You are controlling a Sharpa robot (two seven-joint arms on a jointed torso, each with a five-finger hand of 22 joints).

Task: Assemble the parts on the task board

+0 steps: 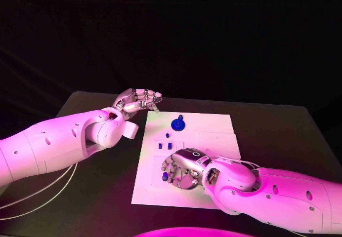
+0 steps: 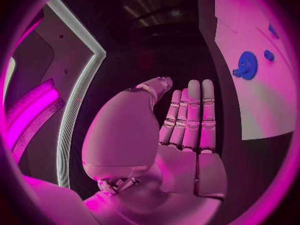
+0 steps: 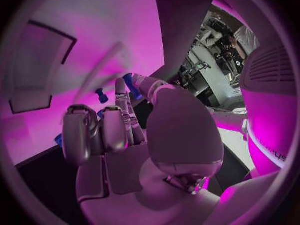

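**Right hand works a small part at the board's near end while the left waits off its corner**

The right hand [image 1: 184,169] sits over the 6 o'clock end of the task board [image 1: 214,129], which lies mid-worktop [image 1: 285,128]. In the right wrist view a small blue part [image 3: 129,81] is pinched between the thumb and a fingertip, with the other fingers [image 3: 115,127] curled in above the plate. That raised pose suggests it is holding the piece above the board.

The left hand [image 1: 137,102] hovers off the board's 11 o'clock corner, fingers straight and together, holding nothing. It looks parked clear of the work.

The board is a flat white plate. A round, toothed blue gear [image 1: 178,123] with a small tab lies near its 12 o'clock end, and small blue pegs [image 1: 166,146] stand toward the middle, just beyond the right hand.
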